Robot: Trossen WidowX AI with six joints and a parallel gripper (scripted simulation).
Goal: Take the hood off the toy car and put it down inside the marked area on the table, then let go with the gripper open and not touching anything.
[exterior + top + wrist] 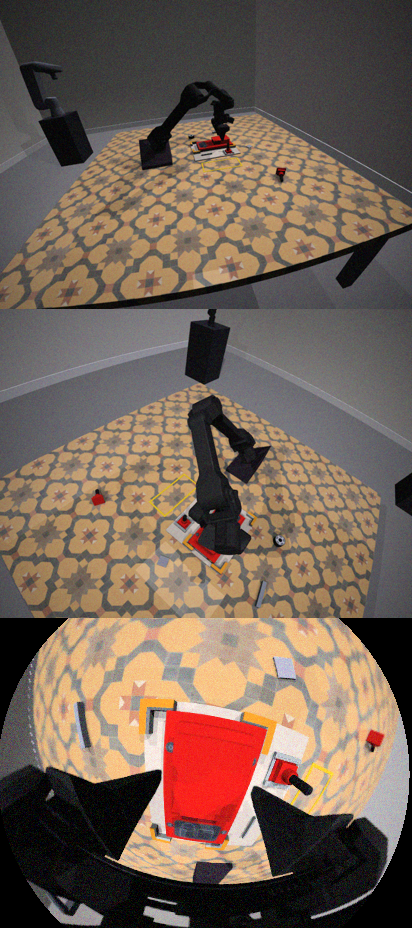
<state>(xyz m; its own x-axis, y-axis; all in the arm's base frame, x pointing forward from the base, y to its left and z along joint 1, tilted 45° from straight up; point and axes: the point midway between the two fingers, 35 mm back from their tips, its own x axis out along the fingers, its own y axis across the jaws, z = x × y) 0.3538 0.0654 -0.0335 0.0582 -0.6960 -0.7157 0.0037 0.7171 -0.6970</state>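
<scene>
The red toy car (195, 541) (212, 143) sits on a white baseplate (174, 531) (213, 155) (293, 741) with orange corner marks. Its flat red hood (211, 747) is on the car. My gripper (222, 131) (208, 782) is open and empty. It hangs straight above the car, with one finger on each side of it in the wrist view, touching nothing. In the top view the arm hides the gripper and most of the car. The marked area is a yellow outline (166, 488) (222, 168) (323, 767) on the table beside the baseplate.
A red block with a black peg (183, 521) (228, 151) (286, 774) stands on the baseplate. Another red block (97, 499) (280, 172) (375, 737), a black-and-white wheel (279, 540) (191, 136), a grey square (163, 561) (285, 667) and a grey bar (261, 593) (81, 724) lie on the table.
</scene>
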